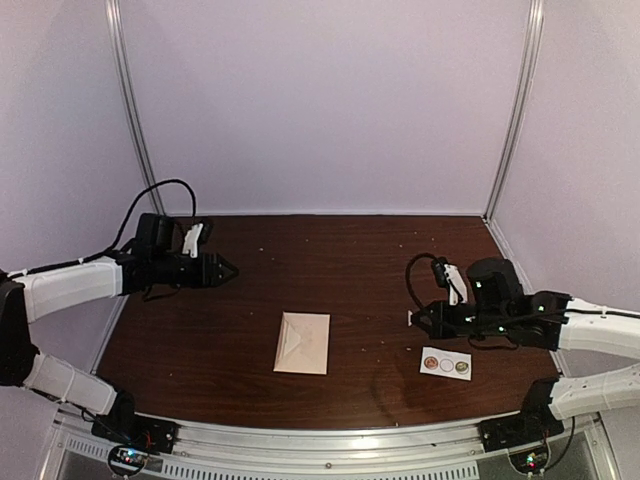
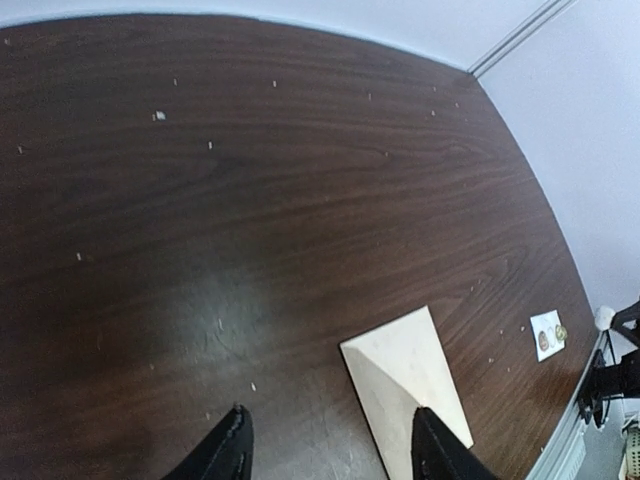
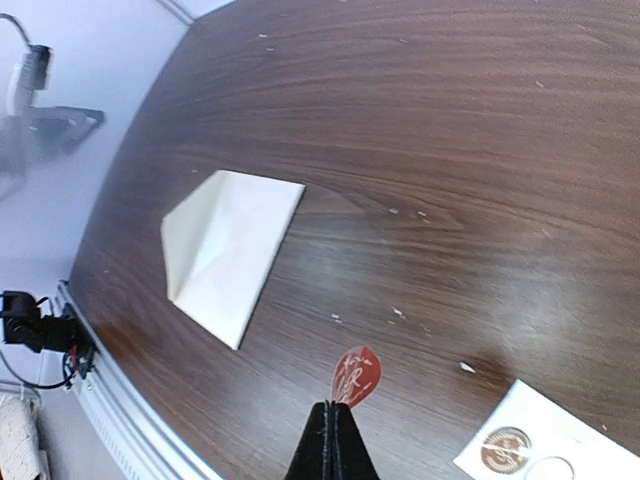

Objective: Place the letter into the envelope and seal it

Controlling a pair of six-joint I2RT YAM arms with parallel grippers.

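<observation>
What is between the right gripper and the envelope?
Only bare table with tiny white specks. The right wrist view shows it, from the right gripper, pinching a red sticker, across to the envelope.

Dim, even light; soft glare on the table (image 2: 200, 300); wrist views warped.

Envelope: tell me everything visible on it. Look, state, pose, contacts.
The envelope is a small pale cream paper rectangle lying flat on the dark wooden table, around the middle, nearer the arms' edge. Its pointed triangular flap stands partly up from the body, with no sticker on it. Only the table touches it; the left end effector and right end effector are both clear. Contents cannot be seen.
</observation>
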